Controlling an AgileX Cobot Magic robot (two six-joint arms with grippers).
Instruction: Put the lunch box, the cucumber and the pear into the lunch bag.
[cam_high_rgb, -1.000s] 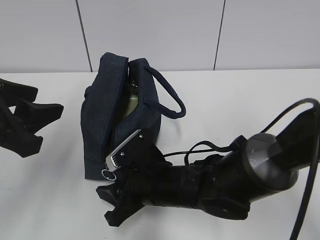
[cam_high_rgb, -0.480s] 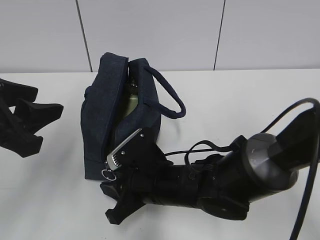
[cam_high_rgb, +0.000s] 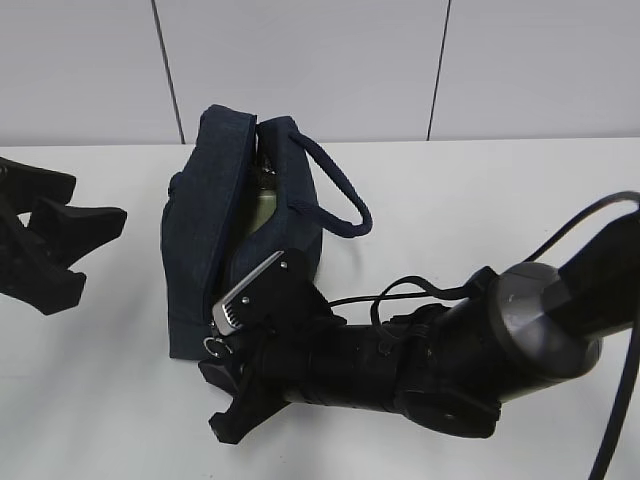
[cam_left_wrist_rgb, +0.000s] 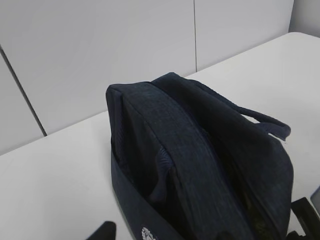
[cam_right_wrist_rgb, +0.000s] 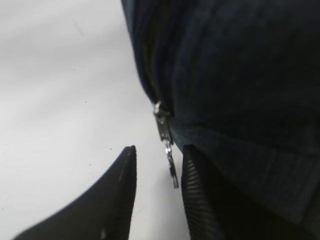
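The navy lunch bag (cam_high_rgb: 205, 240) stands on the white table, its top slit partly open. Something pale green (cam_high_rgb: 262, 208) shows inside the slit; I cannot tell which item it is. The lunch box, the cucumber and the pear are otherwise hidden. My right gripper (cam_high_rgb: 215, 385) is at the bag's near end. In the right wrist view, that gripper (cam_right_wrist_rgb: 159, 150) has its jaws apart, with the metal zipper pull (cam_right_wrist_rgb: 169, 162) hanging between them. The pull is close to the right finger (cam_right_wrist_rgb: 200, 195) and is not clamped. My left gripper (cam_high_rgb: 98, 252) stands open and empty, left of the bag (cam_left_wrist_rgb: 200, 150).
The bag's padded loop handle (cam_high_rgb: 340, 195) arches out to the right. The right arm's cable (cam_high_rgb: 400, 295) loops just right of the bag. A panelled wall runs behind the table. Bare white tabletop (cam_high_rgb: 110, 400) lies around the bag.
The right arm has shifted slightly up and toward the bag's near end, staying at the zipper pull. The left arm and the bag have not moved.
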